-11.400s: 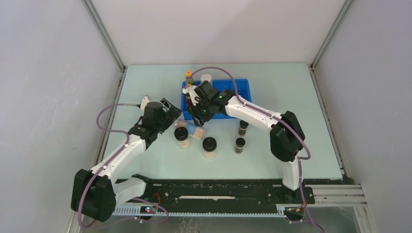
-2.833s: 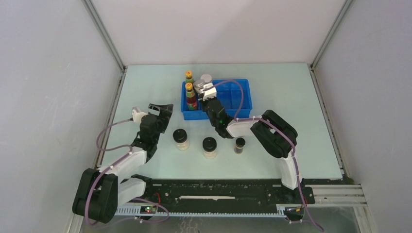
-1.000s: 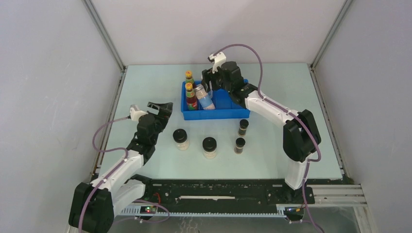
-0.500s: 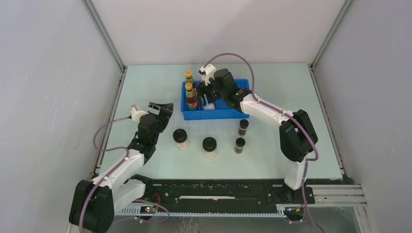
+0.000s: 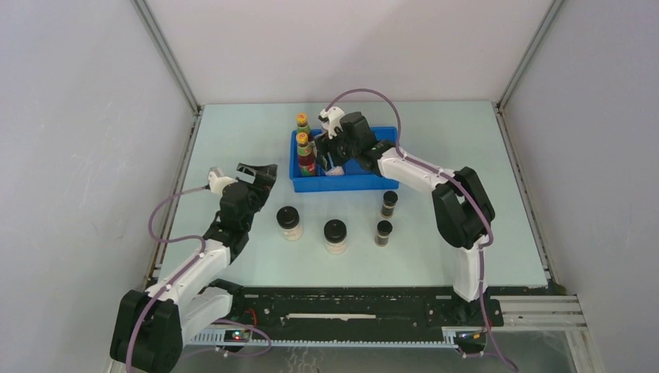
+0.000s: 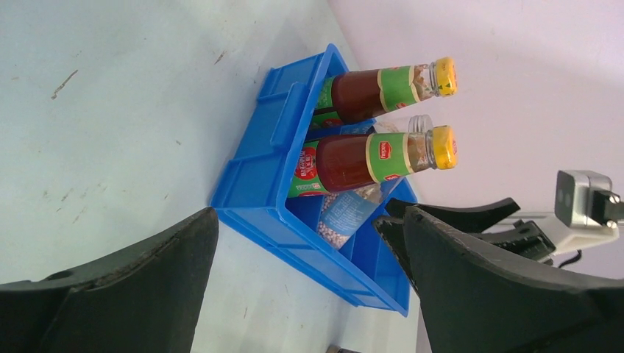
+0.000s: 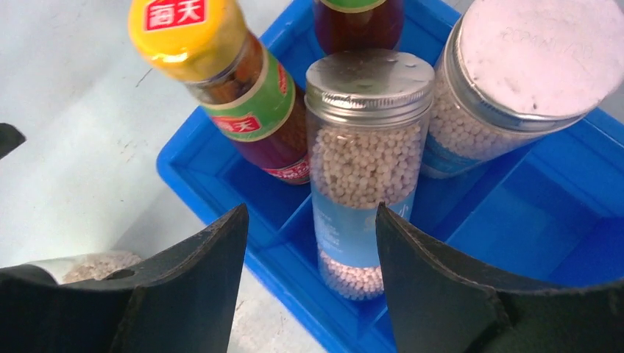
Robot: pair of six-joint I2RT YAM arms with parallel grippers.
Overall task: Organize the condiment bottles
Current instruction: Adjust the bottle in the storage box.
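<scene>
So, right arm (image 5: 412,167): stretched far-left over the blue tray (image 7: 180,173)
right gripper (image 7: 310,220): spread around the silver-lidded jar (image 7: 366,165), gap on the left only
silver-lidded jar: in tray's left end, beside red-labelled bottle (image 7: 257,110)
left gripper (image 6: 309,215): wide apart, hovering left of tray

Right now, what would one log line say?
left gripper: open over table | right gripper: open, straddling silver-lidded jar in blue tray | on table: two black-lidded jars, two vials
</scene>
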